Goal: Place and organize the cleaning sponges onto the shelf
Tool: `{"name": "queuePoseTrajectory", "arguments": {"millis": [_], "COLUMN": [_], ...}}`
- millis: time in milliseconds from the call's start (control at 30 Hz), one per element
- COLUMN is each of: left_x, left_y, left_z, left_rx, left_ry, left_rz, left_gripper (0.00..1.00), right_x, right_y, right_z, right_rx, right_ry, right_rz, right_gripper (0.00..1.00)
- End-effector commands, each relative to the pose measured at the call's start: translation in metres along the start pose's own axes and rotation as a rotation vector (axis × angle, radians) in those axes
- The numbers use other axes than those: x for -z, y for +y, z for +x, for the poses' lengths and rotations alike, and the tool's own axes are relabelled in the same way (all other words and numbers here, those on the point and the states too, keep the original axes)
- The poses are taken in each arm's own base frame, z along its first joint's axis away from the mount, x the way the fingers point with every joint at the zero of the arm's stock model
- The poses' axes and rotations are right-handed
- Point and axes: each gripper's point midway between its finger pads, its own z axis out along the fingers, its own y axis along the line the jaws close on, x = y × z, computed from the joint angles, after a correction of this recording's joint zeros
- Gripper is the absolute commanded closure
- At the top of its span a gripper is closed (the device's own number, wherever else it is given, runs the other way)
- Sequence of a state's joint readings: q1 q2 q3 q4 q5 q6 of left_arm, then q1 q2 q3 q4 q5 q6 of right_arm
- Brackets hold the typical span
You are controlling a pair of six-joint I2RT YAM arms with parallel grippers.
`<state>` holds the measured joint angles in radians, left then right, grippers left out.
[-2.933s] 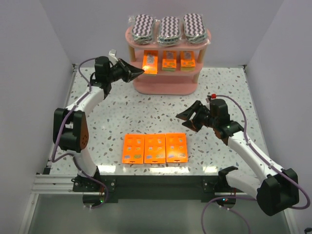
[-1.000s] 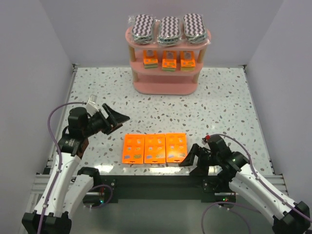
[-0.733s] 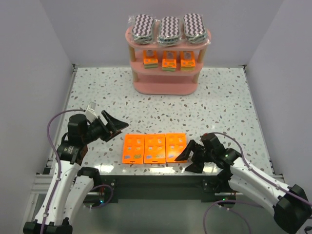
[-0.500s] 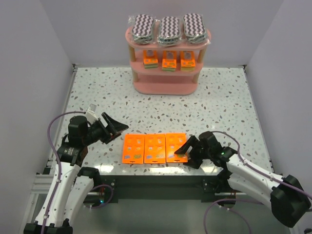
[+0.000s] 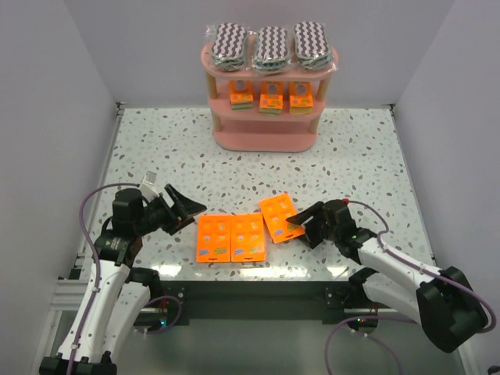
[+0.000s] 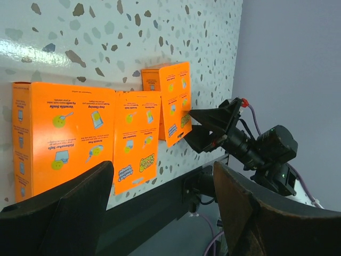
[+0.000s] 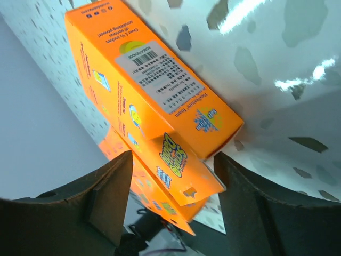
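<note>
**Right gripper straddles one large orange packet; left gripper open and empty**

The right gripper (image 5: 297, 230) has a finger on either side of the near corner of the skewed packet (image 5: 275, 212), a large orange carton lying askew to the other two; the fingers stand fairly wide, and whether they press on the carton I cannot tell; in the right wrist view the carton fills most of the gap between them, its barcode face in view. The middle packet (image 5: 248, 237) lies flat just past that gripper's tips, on its left; it sits side by side with the left packet (image 5: 212, 239). The left gripper (image 5: 197, 216) is spread wide and grips nothing; the left packet lies just ahead of its fingertips, apart from them. Well beyond both grippers, at the far side of the table (image 5: 351, 156), stands the shelf (image 5: 266, 142); three zigzag packs (image 5: 271, 47) lie in a row on its top board; three small orange packets (image 5: 271, 98) stand on the middle board.
</note>
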<state>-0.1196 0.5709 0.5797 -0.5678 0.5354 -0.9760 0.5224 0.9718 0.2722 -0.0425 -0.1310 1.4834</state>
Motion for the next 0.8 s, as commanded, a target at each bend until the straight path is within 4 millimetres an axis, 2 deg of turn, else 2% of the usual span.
{"name": "queuePoseTrajectory", "arguments": {"millis": [0,133,333,367,433,467,600,767], "left_x": [0.0,-0.001,-0.004,-0.005,-0.006,-0.006,-0.006,-0.005], "left_y": [0.002,0.008,0.012,0.013,0.013,0.011,0.01,0.006], "left_z": [0.002,0.005,0.009,0.009,0.009,0.008,0.007,0.005], "left_rx": [-0.005,-0.002,0.004,0.005,0.003,0.004,0.001,-0.005], "left_ry": [0.01,0.021,0.035,0.036,0.039,0.04,0.042,0.039], "left_rz": [-0.001,-0.011,-0.01,-0.011,-0.01,-0.008,-0.005,-0.004], "left_gripper": [0.2,0.2,0.2,0.2,0.21,0.21,0.21,0.21], "right_x": [0.001,-0.005,-0.012,-0.012,-0.011,-0.011,-0.004,0.015], "right_y": [0.049,0.056,0.049,0.049,0.053,0.056,0.079,0.127], "right_z": [-0.014,-0.01,-0.007,-0.007,-0.007,-0.007,-0.007,-0.013], "right_rx": [0.012,0.036,0.033,0.035,0.033,0.031,0.038,0.051], "right_ry": [-0.037,0.0,0.019,0.021,0.025,0.024,0.024,0.011], "right_rz": [-0.132,-0.145,-0.117,-0.117,-0.132,-0.14,-0.206,-0.365], "right_gripper": [0.36,0.51,0.74,0.82,0.91,1.0,1.0,1.0]}}
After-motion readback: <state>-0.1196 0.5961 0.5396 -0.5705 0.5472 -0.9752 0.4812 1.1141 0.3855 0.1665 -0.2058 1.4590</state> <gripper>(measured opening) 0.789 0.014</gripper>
